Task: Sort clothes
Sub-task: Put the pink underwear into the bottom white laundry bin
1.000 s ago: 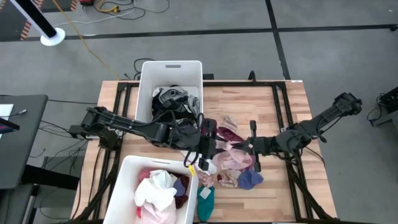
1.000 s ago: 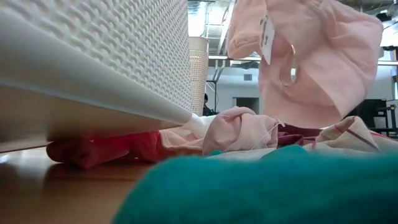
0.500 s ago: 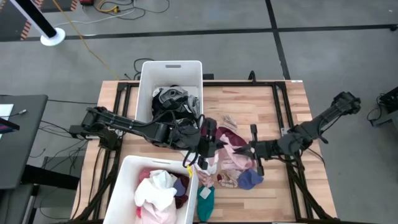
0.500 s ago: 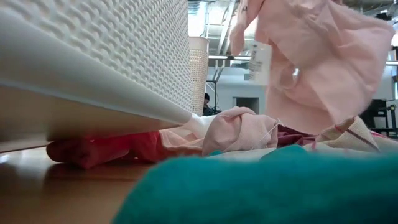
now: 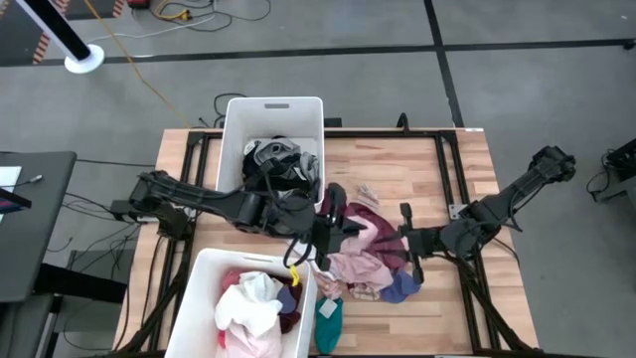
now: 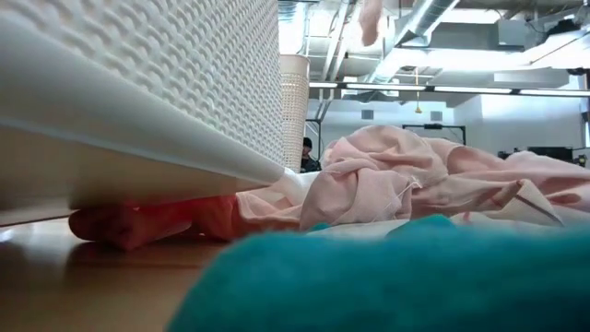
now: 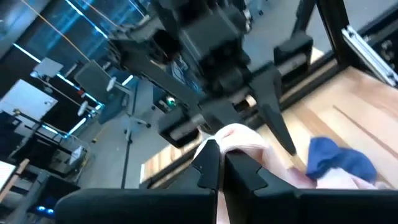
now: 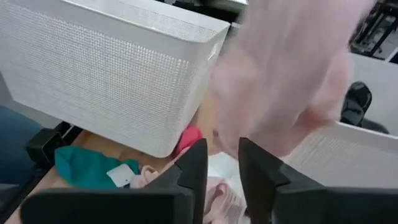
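Observation:
My left gripper [image 5: 336, 227] is shut on a pale pink garment [image 5: 363, 247] above the heap of clothes [image 5: 370, 270] at the table's middle. In the left wrist view the pink cloth [image 7: 241, 138] bunches just past the shut fingertips. My right gripper [image 5: 404, 242] stands open a little to the right of the heap, nothing between its fingers [image 8: 199, 165]; the pink garment [image 8: 292, 74] hangs blurred in front of it. A teal garment [image 5: 328, 318] lies near the front edge beside the near bin. My left gripper pinches a bunched upper part of the pink garment [image 7: 231, 135] between its two fingertips, coming nearly level from the table's left. The cloth hangs slack below the fingers, and its lower end hangs clear of the heap. One layer or several, I cannot tell.
A white bin [image 5: 273, 107] holding dark clothes stands at the far left. A second white bin [image 5: 204, 283] with white and pink clothes stands at the near left, its wall [image 6: 166, 83] close by. A blue piece [image 5: 402, 286] and a maroon piece [image 5: 370, 213] lie in the heap.
My left gripper has shut on the pink garment and risen a little. My right gripper has opened and let the garment go. Other pink cloth, held up before, has dropped onto the heap, and the garment now hangs only from the left gripper.

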Robot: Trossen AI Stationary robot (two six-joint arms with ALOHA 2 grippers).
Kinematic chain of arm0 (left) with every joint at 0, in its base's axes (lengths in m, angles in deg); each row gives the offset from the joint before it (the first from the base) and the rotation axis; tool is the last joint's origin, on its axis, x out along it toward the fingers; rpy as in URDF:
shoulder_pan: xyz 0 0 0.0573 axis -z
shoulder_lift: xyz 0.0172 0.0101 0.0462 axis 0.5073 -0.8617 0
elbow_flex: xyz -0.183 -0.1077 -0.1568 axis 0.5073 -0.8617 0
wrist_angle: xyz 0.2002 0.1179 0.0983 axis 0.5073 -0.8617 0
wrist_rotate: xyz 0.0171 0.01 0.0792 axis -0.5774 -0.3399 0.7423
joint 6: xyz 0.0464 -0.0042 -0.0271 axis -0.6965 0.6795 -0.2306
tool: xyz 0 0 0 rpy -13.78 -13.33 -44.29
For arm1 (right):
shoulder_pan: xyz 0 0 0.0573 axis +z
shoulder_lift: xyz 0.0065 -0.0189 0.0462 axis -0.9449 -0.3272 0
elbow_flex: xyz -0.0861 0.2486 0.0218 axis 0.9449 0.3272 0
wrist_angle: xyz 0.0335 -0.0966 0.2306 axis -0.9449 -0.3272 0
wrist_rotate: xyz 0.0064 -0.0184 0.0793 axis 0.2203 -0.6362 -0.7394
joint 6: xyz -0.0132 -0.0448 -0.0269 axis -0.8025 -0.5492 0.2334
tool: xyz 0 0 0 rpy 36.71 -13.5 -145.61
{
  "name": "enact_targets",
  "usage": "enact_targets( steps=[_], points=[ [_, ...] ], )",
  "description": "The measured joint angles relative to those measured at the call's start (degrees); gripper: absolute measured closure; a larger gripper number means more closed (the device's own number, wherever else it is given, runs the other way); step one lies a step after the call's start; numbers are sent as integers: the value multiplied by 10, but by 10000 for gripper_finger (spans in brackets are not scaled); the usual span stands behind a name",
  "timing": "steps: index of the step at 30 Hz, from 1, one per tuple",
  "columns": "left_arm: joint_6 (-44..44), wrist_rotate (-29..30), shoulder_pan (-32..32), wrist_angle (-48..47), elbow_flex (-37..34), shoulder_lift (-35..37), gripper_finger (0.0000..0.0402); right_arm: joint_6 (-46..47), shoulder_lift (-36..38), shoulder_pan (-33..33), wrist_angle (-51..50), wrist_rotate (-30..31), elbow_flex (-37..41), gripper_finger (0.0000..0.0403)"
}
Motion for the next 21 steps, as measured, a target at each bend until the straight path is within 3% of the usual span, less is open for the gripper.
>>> enact_targets(
  steps=[9, 21],
  points=[
    [8, 0, 4, -112, 80, -1, 401, 51, 0, 0, -40, 2, 0, 256],
    [46, 13, 36, -333, 234, -1, 401, 62, 0, 19, -49, 2, 0, 253]
  ],
)
